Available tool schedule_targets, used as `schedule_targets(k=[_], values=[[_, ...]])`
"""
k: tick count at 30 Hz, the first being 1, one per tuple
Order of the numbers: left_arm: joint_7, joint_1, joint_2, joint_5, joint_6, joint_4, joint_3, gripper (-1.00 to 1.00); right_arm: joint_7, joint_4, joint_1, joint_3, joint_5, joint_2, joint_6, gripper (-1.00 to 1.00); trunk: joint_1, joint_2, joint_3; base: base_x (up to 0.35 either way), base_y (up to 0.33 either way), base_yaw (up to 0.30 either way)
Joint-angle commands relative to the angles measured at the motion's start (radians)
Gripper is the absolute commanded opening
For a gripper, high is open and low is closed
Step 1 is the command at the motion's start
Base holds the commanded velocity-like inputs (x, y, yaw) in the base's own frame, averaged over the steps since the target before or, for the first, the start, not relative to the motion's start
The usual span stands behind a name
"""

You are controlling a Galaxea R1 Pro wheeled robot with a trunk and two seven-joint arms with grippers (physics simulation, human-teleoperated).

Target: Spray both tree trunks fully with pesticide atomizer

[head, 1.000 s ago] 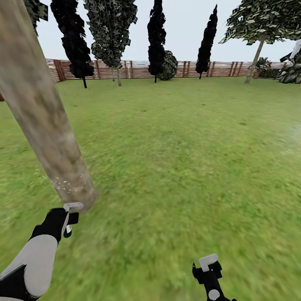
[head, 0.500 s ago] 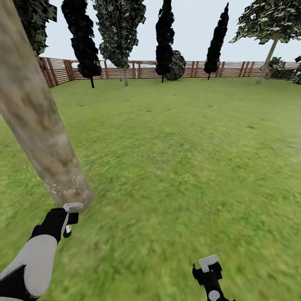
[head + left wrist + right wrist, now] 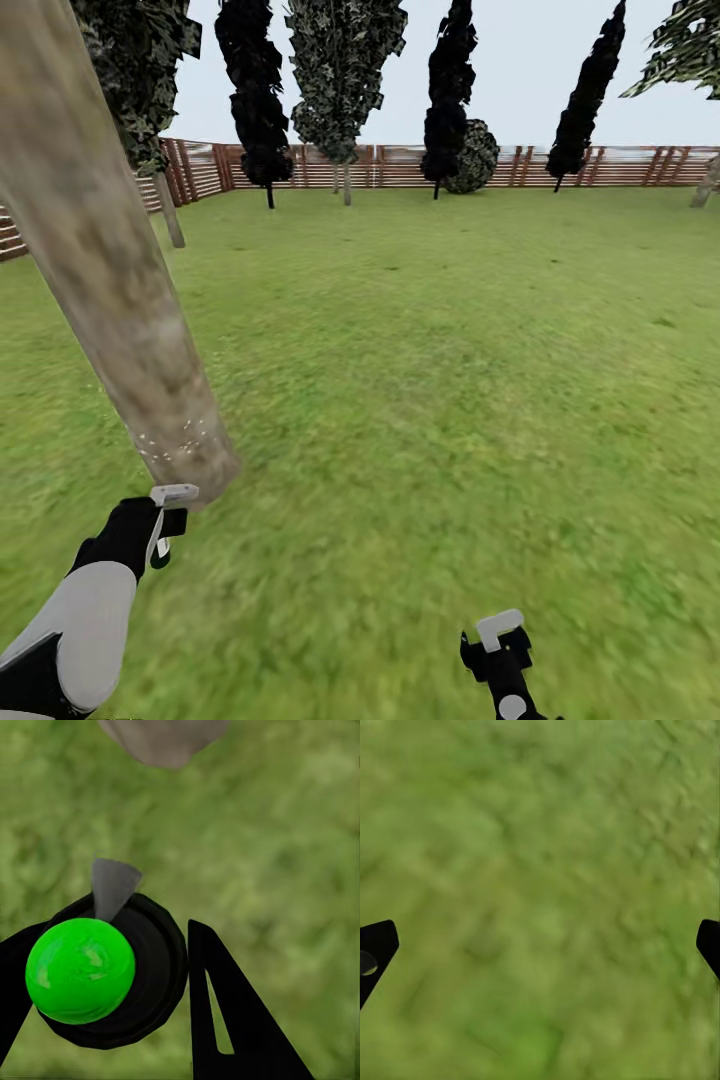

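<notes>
Fingers [image 3: 225, 1020] of your left arm clamp the pesticide atomizer [image 3: 97, 971] beside the tree trunk [image 3: 110, 280]; your right fingers [image 3: 379, 945] gape empty. Specks dot only the trunk base, so you risk patchy coverage.

The thick tree trunk [image 3: 110, 280] leans up on the left, its foot just ahead of the left gripper [image 3: 165, 520], and it blocks any straight reach forward on that side. To the right of it the grass lawn [image 3: 450, 380] lies wide and flat, with nothing standing on it all the way to the wooden fence [image 3: 400, 168]. Dark trees [image 3: 345, 80] line that fence, well apart from both arms. The right gripper [image 3: 497, 640] hangs over bare grass [image 3: 540, 900] with its fingers spread wide and free room on every side.
</notes>
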Motion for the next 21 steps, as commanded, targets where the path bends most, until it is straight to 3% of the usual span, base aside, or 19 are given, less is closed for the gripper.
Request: schedule_targets(k=[1, 13, 21], values=[[-0.01, -0.001, -0.001, -0.011, 0.003, -0.002, 0.006, -1.0, -0.007, 0.001, -0.001, 0.008, 0.0, 0.0, 0.0, 1.0, 0.0, 0.0, -0.001, 0.161, -0.26, 0.276], [-0.009, -0.001, -0.002, -0.011, 0.002, -0.001, 0.006, -1.0, -0.007, 0.001, 0.0, 0.008, 0.0, 0.0, 0.0, 1.0, 0.0, 0.0, -0.001, 0.161, -0.26, 0.273], [-0.009, -0.001, -0.004, -0.011, 0.002, -0.001, 0.006, -1.0, -0.007, 0.001, 0.001, 0.007, 0.0, 0.0, 0.0, 1.0, 0.0, 0.0, -0.001, 0.15, -0.26, 0.03]])
